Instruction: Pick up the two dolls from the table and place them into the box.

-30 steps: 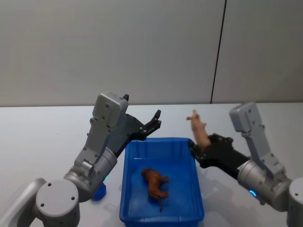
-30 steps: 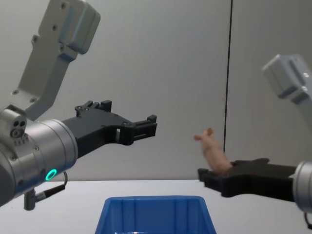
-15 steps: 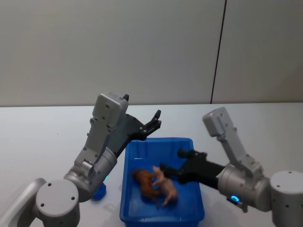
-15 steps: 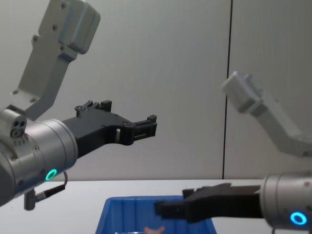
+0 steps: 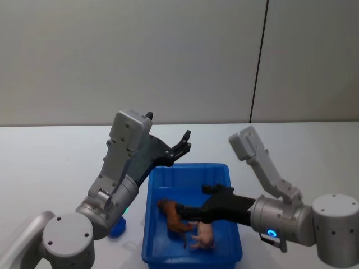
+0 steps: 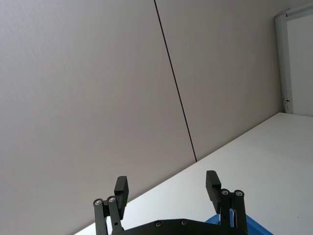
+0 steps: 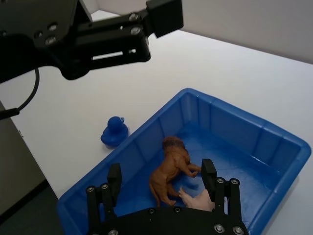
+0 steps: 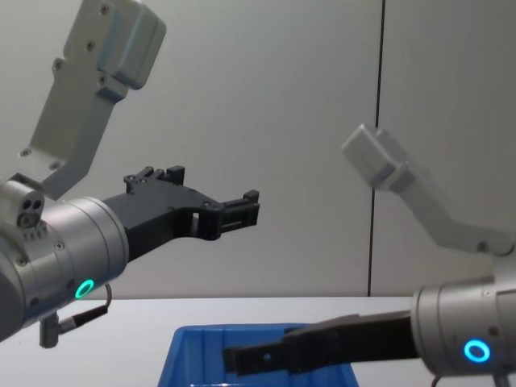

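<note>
Two dolls (image 5: pixel 174 216) (image 5: pixel 203 238) lie in the box (image 5: pixel 190 167), blue duck (image 7: pixel 115 131) beside it, under the spread right claw (image 7: pixel 161 169) (left claw (image 6: pixel 166 179) spread aloft)

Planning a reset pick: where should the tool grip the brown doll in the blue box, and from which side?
Likely best: grip the brown doll across its torso, coming straight down. It lies on its side on the box floor, legs toward the pink doll, so the narrow back-to-belly span is exposed. The open right tool hovers above it.

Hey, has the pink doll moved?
Yes. The pink doll dropped from above the right rim of the box to inside it, beside the brown doll.
</note>
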### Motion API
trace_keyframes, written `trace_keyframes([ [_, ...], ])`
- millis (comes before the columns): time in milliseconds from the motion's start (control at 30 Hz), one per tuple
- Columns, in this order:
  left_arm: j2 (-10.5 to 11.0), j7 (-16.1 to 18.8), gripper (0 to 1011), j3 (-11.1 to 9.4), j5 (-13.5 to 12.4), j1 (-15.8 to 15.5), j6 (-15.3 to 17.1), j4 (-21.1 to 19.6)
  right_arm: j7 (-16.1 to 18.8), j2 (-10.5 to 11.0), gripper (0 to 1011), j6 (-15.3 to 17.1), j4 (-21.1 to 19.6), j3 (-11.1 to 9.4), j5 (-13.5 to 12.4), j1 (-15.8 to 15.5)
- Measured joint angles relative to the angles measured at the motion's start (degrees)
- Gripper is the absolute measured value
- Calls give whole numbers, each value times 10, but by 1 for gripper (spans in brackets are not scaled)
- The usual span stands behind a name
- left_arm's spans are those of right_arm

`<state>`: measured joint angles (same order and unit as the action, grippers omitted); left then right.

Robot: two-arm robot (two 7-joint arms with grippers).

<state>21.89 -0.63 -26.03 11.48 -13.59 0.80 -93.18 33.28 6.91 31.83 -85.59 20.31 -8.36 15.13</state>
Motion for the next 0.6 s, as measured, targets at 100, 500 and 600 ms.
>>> trace_keyframes([
  [100,0,0,1004,0,0,0,0,0,-3,3,1001,0,-6,-4,-7,0],
  [500,0,0,1004,0,0,0,0,0,-49,30,1001,-33,-44,-36,-46,-13],
  [600,0,0,1004,0,0,0,0,0,-70,41,1001,-46,-55,-48,-59,-20],
])
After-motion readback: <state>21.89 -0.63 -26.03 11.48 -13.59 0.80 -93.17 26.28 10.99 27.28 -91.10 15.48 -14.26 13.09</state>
